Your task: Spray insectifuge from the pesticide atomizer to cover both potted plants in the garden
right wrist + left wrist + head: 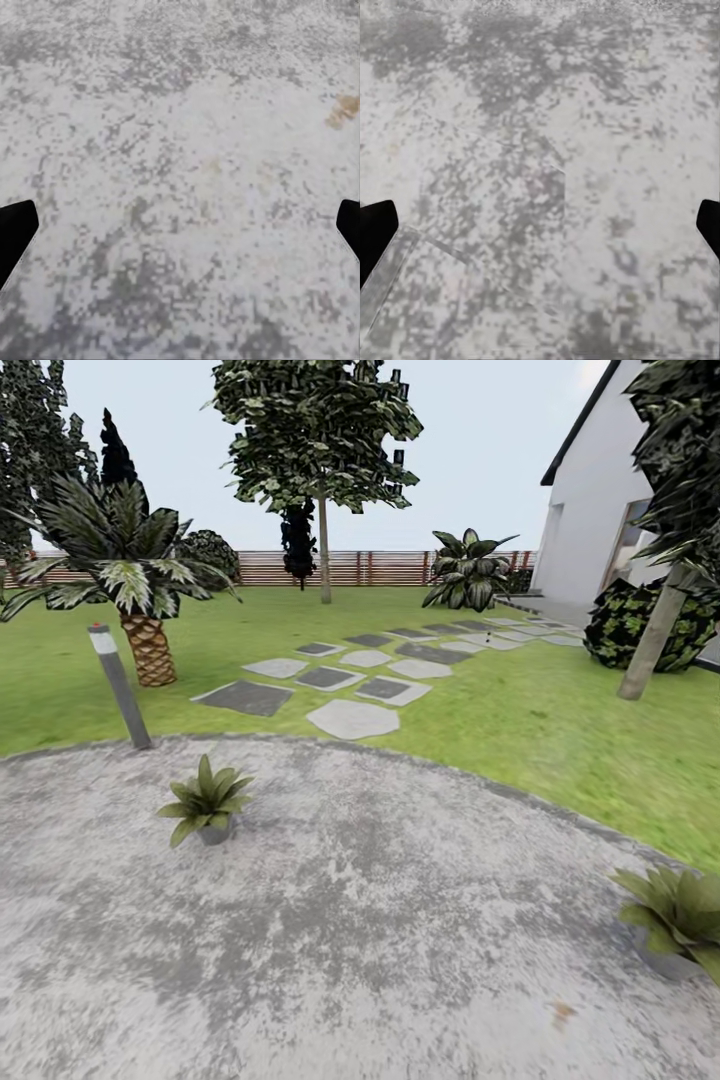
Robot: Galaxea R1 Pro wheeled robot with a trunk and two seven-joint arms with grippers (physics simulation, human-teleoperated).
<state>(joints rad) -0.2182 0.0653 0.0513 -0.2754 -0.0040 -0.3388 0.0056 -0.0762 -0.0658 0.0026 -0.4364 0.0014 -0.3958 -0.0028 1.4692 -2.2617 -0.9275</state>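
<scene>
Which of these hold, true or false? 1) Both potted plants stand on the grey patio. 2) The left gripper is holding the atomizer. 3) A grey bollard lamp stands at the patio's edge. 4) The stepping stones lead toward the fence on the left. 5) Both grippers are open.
1) True: one potted plant sits at left, the other potted plant at the right edge, both on the patio.
2) False: the left gripper is empty over bare paving.
3) True: the bollard lamp stands there.
4) False: the stepping stones run right, toward the house.
5) True: the right gripper is open too.
</scene>
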